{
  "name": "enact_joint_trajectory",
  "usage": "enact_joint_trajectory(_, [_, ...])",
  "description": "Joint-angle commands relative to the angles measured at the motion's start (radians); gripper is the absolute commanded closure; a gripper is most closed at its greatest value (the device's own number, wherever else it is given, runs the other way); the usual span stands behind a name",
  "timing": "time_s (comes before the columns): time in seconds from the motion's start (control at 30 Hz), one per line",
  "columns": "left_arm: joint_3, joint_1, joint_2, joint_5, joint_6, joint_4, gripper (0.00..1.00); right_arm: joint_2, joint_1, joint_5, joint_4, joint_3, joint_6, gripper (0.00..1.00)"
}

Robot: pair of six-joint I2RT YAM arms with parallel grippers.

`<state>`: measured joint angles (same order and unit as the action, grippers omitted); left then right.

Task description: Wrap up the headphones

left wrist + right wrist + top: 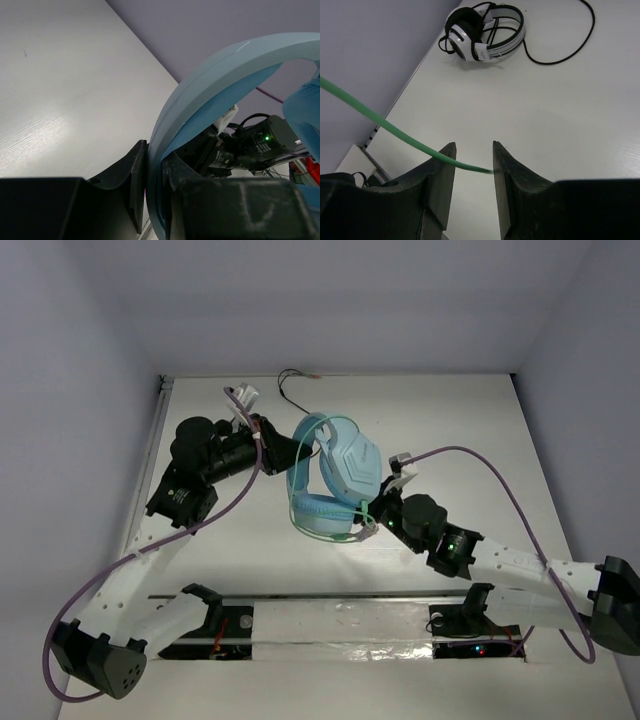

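Observation:
The light blue headphones (340, 475) are held up off the table at its middle. My left gripper (298, 448) is shut on their wide blue headband (210, 85), which passes between its fingers (135, 185). My right gripper (385, 508) is just right of the lower cup. In the right wrist view it (474, 150) is open, and the thin green cable (380, 120) crosses the gap from the left finger to the inner face of the right finger. The jaws do not pinch it.
The smaller black-and-white headphones (485, 32) lie at the back of the table with their black cable (570, 50), partly hidden behind my left arm in the top view (243, 395). A long slot (340, 625) runs along the near edge. Walls enclose the table.

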<state>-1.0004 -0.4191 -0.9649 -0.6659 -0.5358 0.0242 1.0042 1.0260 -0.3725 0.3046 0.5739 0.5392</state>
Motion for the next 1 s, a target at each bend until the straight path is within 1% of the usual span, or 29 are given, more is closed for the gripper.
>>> enact_joint_trajectory(0.0, [-0.076, -0.001, 0.032, -0.009, -0.073, 0.080, 1.00, 0.016, -0.003, 0.061, 0.122, -0.009, -0.015, 0.59])
enact_joint_trajectory(0.3, [-0.101, -0.001, 0.023, -0.014, -0.113, 0.086, 1.00, 0.132, -0.003, 0.099, 0.266, -0.046, -0.016, 0.59])
enact_joint_trajectory(0.53, [-0.119, -0.001, 0.015, 0.006, -0.154, 0.092, 1.00, 0.191, -0.003, 0.104, 0.312, -0.052, -0.016, 0.61])
enact_joint_trajectory(0.57, [-0.121, -0.001, 0.015, 0.017, -0.161, 0.094, 1.00, 0.209, -0.003, 0.109, 0.317, -0.054, -0.007, 0.63])
enact_joint_trajectory(0.6, [-0.122, -0.001, 0.015, 0.035, -0.174, 0.098, 1.00, 0.217, -0.003, 0.119, 0.321, -0.055, -0.002, 0.68])
enact_joint_trajectory(0.67, [-0.126, -0.001, 0.015, 0.060, -0.188, 0.108, 1.00, 0.224, -0.003, 0.132, 0.327, -0.060, 0.011, 0.73])
enact_joint_trajectory(0.7, [-0.122, -0.001, 0.015, 0.101, -0.202, 0.108, 1.00, 0.221, -0.003, 0.138, 0.333, -0.065, 0.016, 0.79])
enact_joint_trajectory(0.77, [-0.109, -0.001, 0.012, 0.135, -0.217, 0.128, 1.00, 0.215, -0.003, 0.144, 0.341, -0.078, 0.034, 0.84])
enact_joint_trajectory(0.87, [-0.074, -0.001, 0.011, 0.210, -0.253, 0.169, 1.00, 0.211, -0.003, 0.187, 0.332, -0.082, 0.067, 0.90])
enact_joint_trajectory(0.9, [-0.063, -0.001, 0.011, 0.254, -0.262, 0.183, 1.00, 0.209, -0.003, 0.219, 0.332, -0.086, 0.079, 0.92])
enact_joint_trajectory(0.97, [-0.023, -0.001, 0.005, 0.310, -0.285, 0.218, 1.00, 0.208, -0.003, 0.247, 0.320, -0.083, 0.126, 0.94])
